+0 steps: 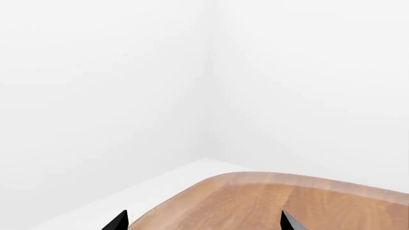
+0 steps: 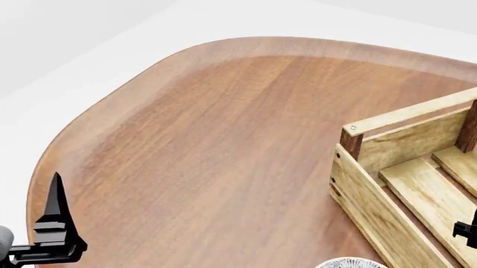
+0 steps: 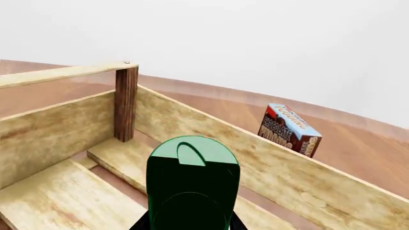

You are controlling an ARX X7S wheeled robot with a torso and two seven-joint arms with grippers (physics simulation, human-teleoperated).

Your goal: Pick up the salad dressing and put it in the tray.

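Held low in the centre of the right wrist view: the salad dressing (image 3: 191,184), green cap uppermost, bottle body pinched between the black fingers of the right tool (image 3: 187,223), whose tips barely show at the bottom edge. Carried upright, probably to keep the grip on the narrow body rather than on the slick cap. Behind and around it, the slatted floor and walls of the tray (image 3: 57,115), a dark corner post standing at upper left of that frame; judged from this, already poised over the crate's interior, so only lowering and releasing remain. Beyond the far wall, at right of the frame, a tilted blue-and-red chocolate pudding box (image 3: 289,129) on the worktop, well clear of the drop.

In the head view, the tray (image 2: 387,145) at right, only a dark sliver of the right arm at the right edge. Left tool (image 2: 56,223) parked at lower left over the worktop (image 2: 201,145), out of the way; in its own wrist view two dark tips set well apart, so spread and holding nothing. At the bottom edge, the rim of a patterned bowl (image 2: 350,263), just beside the crate.
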